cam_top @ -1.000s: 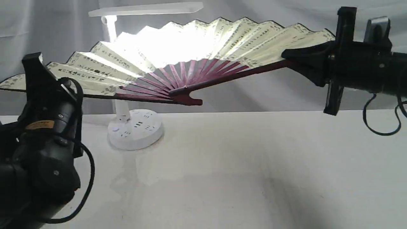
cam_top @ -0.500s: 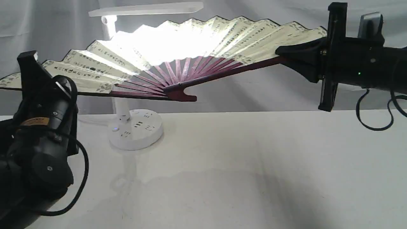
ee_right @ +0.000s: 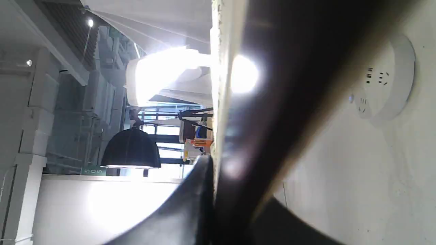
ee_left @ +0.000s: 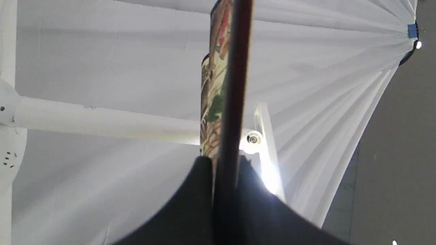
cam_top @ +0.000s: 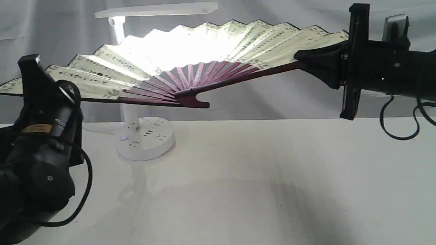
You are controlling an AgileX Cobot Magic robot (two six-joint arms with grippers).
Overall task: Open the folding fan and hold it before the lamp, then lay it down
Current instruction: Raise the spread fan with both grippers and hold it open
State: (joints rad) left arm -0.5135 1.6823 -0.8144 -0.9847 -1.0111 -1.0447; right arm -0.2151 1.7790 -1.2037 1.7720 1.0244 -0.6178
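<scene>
The folding fan (cam_top: 211, 47) is spread wide in the air, cream-yellow with dark writing and maroon ribs meeting at a pivot (cam_top: 190, 98). It hangs in front of the white lamp (cam_top: 143, 136), whose light glows through the paper; the lamp head (cam_top: 156, 9) shows above the fan. My left gripper (cam_top: 34, 88) is shut on the fan's left guard; the left wrist view shows that guard (ee_left: 233, 102) edge-on between the jaws. My right gripper (cam_top: 303, 59) is shut on the right guard, seen blurred as a dark bar (ee_right: 272, 129) in the right wrist view.
The white table (cam_top: 255, 177) stretches under the fan. The lamp's round base with sockets stands at the back left. White curtains (cam_top: 306, 13) hang behind. Black cables (cam_top: 402, 126) dangle from the right arm.
Both grippers and the fan have shifted a little to the left and slightly up over the first half second. Since then the fan has hardly moved.
</scene>
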